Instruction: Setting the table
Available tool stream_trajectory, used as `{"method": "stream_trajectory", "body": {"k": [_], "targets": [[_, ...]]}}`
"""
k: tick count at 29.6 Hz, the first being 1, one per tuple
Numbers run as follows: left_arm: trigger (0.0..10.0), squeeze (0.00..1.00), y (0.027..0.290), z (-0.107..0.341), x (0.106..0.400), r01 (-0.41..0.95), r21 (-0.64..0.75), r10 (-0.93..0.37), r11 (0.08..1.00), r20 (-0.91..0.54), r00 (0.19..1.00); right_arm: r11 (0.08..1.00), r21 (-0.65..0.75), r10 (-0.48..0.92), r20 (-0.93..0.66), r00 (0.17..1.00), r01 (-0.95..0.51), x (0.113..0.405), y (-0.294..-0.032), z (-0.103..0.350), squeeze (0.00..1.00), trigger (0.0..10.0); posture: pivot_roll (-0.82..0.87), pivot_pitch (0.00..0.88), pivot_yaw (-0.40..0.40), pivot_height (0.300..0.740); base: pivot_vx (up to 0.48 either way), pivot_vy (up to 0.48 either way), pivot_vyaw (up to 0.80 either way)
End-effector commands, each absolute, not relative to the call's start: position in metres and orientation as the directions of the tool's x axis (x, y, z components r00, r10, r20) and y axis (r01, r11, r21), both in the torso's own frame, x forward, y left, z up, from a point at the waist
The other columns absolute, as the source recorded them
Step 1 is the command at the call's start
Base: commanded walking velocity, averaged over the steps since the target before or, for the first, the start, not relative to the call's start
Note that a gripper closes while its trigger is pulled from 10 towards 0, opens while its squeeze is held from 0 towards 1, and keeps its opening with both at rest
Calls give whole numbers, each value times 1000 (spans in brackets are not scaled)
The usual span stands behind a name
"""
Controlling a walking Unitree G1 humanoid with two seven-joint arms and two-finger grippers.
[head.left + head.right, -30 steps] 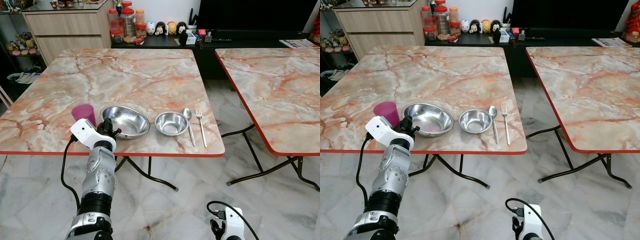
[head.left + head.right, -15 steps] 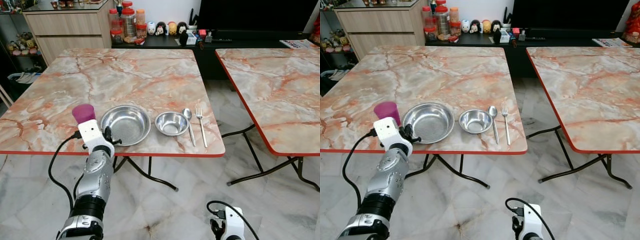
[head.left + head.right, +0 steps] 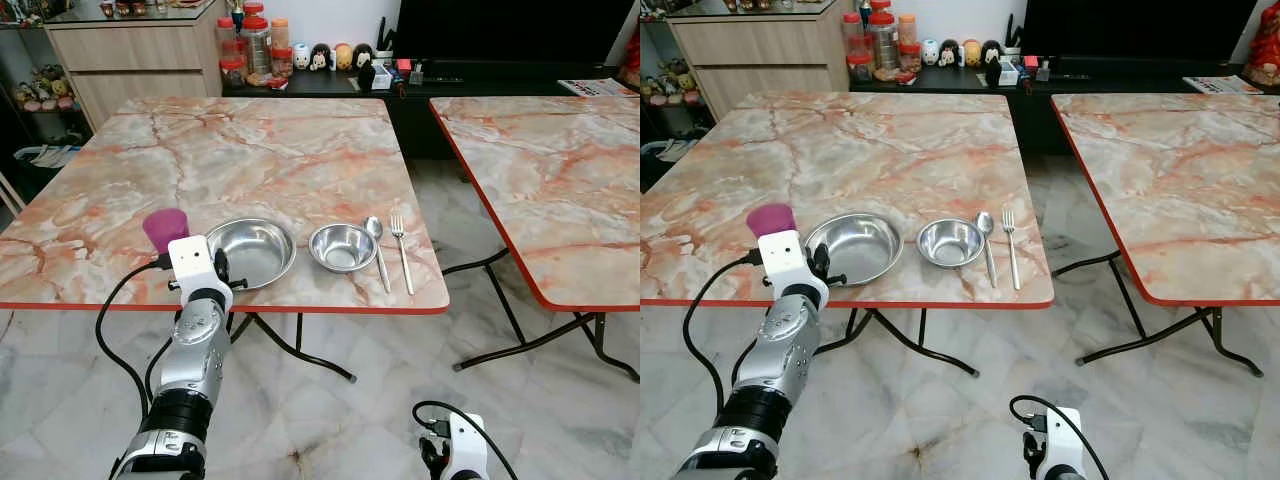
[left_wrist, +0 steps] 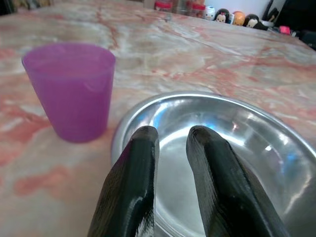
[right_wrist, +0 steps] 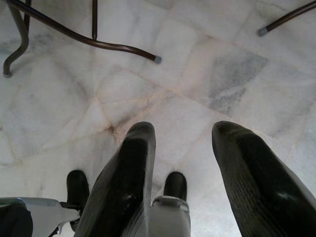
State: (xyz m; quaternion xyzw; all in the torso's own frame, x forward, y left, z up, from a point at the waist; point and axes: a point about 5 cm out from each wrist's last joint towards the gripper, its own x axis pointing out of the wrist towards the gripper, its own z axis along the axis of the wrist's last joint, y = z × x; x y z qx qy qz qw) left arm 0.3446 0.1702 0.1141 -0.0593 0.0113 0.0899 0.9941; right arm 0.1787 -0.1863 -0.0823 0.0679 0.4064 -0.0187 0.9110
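Your left gripper (image 4: 170,143) sits at the near rim of the large shallow steel bowl (image 3: 252,252), fingers close together with only a narrow gap and nothing between them. In the left wrist view the fingertips (image 4: 143,138) overlap the bowl's edge; whether they touch it cannot be told. The purple plastic cup (image 4: 69,89) stands upright just beside the bowl, off to the gripper's left and apart from the fingers.

Against the frame one second back, your left wrist has swung from an angled approach to pointing more squarely at the bowl, and the cup now shows above and to the left of the white wrist housing (image 3: 190,262). The cup holds its place, but the large bowl has shifted.

To the gripper's right lie the small round steel bowl (image 3: 342,246), then a steel spoon (image 3: 377,250) and a steel fork (image 3: 401,250), side by side on the pink marble-patterned table (image 3: 260,150). A black cable (image 3: 125,300) loops from the wrist below the table edge.

Your right gripper (image 5: 182,163) hangs over the pale tiled floor (image 5: 222,84), fingers spread wide, empty.
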Motion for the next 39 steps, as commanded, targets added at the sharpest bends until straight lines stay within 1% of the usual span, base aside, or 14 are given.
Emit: {"method": "stream_trajectory", "body": {"k": [1, 5, 6, 7, 13, 16, 18, 20, 21, 22, 30, 32, 33, 39], "targets": [[10000, 0, 175, 118, 348, -194, -69, 193, 979, -30, 981, 991, 109, 26, -744, 668, 82, 180, -185, -82, 0, 10000, 7, 0, -19, 740, 0, 0, 0], [10000, 0, 188, 118, 350, -219, -25, 218, 975, -49, 975, 991, 109, 26, -744, 668, 83, 180, -185, -82, 0, 10000, 7, 0, -16, 740, 0, 0, 0], [10000, 314, 192, 119, 351, -223, -29, 222, 974, -51, 974, 991, 109, 26, -744, 668, 83, 180, -184, -82, 0, 10000, 11, 0, -12, 740, 0, 0, 0], [10000, 1000, 193, 119, 351, -219, -39, 217, 975, -50, 975, 991, 109, 26, -744, 667, 83, 179, -184, -82, 0, 10000, 11, 0, -11, 740, 0, 0, 0], [10000, 1000, 198, 118, 353, -207, -46, 203, 977, -85, 976, 991, 112, 31, -745, 666, 80, 179, -183, -83, 0, 10000, 11, 0, -4, 740, 0, 0, 0], [10000, 1000, 195, 116, 356, -158, -98, 145, 983, -127, 981, 990, 114, 34, -747, 664, 77, 178, -181, -83, 0, 10000, 11, 0, -1, 740, 0, 0, 0], [10000, 1000, 192, 118, 358, -122, -105, 108, 987, -127, 986, 991, 114, 34, -747, 664, 77, 178, -181, -83, 0, 10000, 10, 0, 2, 740, 0, 0, 0], [10000, 1000, 185, 122, 363, -55, -105, 38, 993, -150, 988, 990, 114, 34, -747, 664, 78, 178, -180, -84, 0, 10000, 10, 0, 4, 740, 0, 0, 0], [10000, 208, 183, 124, 365, -31, -89, 17, 996, -155, 988, 990, 114, 34, -748, 663, 78, 178, -180, -84, 0, 10000, 10, 0, 4, 740, 0, 0, 0], [10000, 0, 181, 127, 367, -10, -72, -3, 997, -166, 986, 990, 114, 34, -748, 663, 78, 177, -180, -84, 0, 10000, 11, 0, 6, 740, 0, 0, 0], [10000, 0, 180, 138, 374, 35, -57, -45, 998, -184, 982, 990, 116, 33, -748, 663, 82, 177, -180, -84, 0, 10000, 14, 0, 10, 740, 0, 0, 0], [10000, 0, 184, 144, 378, 26, -10, -28, 1000, -188, 982, 989, 117, 32, -749, 662, 85, 176, -180, -84, 0, 10000, 11, 0, 14, 740, 0, 0, 0], [10000, 0, 188, 148, 381, 14, 42, -6, 999, -198, 980, 989, 117, 28, -750, 661, 91, 175, -180, -85, 0, 10000, 10, 0, 14, 740, 0, 0, 0], [10000, 0, 198, 135, 378, -42, 54, 56, 998, -287, 956, 988, 117, 24, -751, 659, 97, 174, -181, -85, 0, 10000, 10, 0, 10, 740, 0, 0, 0]]}}
